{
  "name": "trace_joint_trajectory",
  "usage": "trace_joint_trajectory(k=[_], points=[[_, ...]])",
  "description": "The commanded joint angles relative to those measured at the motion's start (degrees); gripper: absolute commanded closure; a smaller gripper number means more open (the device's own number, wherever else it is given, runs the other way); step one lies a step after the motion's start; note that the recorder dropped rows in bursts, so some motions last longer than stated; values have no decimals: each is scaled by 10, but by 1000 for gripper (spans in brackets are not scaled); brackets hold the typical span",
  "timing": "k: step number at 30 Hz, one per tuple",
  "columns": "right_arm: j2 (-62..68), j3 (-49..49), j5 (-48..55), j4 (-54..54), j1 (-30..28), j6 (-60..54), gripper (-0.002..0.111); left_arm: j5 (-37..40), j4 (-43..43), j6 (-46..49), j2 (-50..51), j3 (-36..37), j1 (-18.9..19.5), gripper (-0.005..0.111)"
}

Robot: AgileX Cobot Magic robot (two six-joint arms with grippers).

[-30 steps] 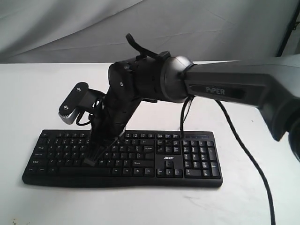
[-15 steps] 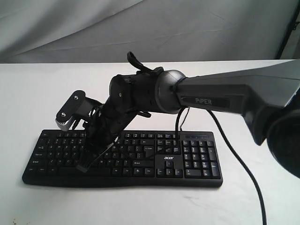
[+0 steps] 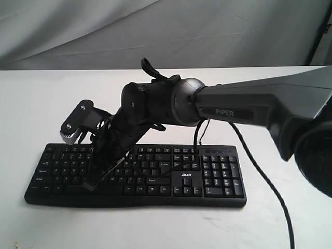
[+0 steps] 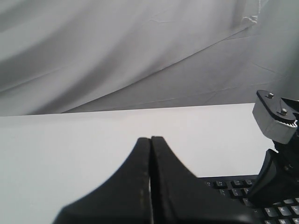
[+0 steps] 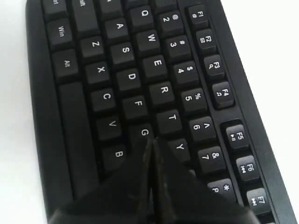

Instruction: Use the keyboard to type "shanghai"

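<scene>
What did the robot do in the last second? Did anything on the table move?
The right arm's black tool, pinched shut, slid a little leftward in the outside view along the letter keys of the wide black plastic keyboard, and the arm leaned over with it. It grabbed and released nothing. The keyboard stayed put.

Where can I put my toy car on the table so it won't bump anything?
Bare table lies on the left, between the grey cloth and the back edge of the keyboard. Another strip runs along its front edge. Crowded: the right claw at the letter keys, and the cable right of the keyboard.
</scene>
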Motion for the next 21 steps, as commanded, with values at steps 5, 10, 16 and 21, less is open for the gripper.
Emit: trace_joint_trajectory(k=[5,10,16,21], points=[[-2,-4,-6,3,-4,-5,108,-3,-1,-2,-1,1,-4,107],[10,-4,-8,7,-4,-5,108,-3,-1,-2,-1,1,-4,107],[10,-4,-10,7,-4,-6,108,-3,-1,-2,-1,1,-4,107],[10,-4,-11,7,-4,-6,108,-3,-1,-2,-1,1,-4,107]])
